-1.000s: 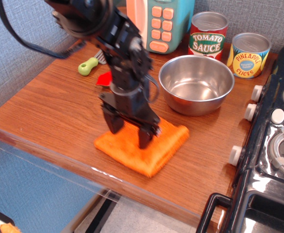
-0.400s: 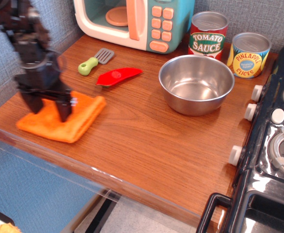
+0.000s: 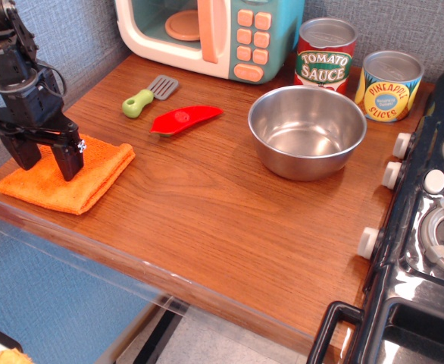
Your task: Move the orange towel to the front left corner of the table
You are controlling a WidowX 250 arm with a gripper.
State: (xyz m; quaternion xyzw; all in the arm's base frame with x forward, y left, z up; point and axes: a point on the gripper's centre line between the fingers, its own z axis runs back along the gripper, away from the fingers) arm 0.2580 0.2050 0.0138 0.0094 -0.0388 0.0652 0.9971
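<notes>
Standing over the worktop's (image 3: 207, 220) front left corner, the hand (image 3: 46, 158) has its two fingers spread, tips down at the orange towel (image 3: 67, 179); actual contact cannot be told. That towel lies flat by the front edge. At two o'clock from it lie a red utensil (image 3: 185, 118) and green-handled spatula (image 3: 148, 95); a steel bowl (image 3: 307, 130) sits farther right.

Bare desk (image 3: 207, 220) across the middle and front. Bowl (image 3: 307, 130), cans (image 3: 325, 54) and stove (image 3: 426, 227) crowd the right; spatula (image 3: 148, 95) behind.
</notes>
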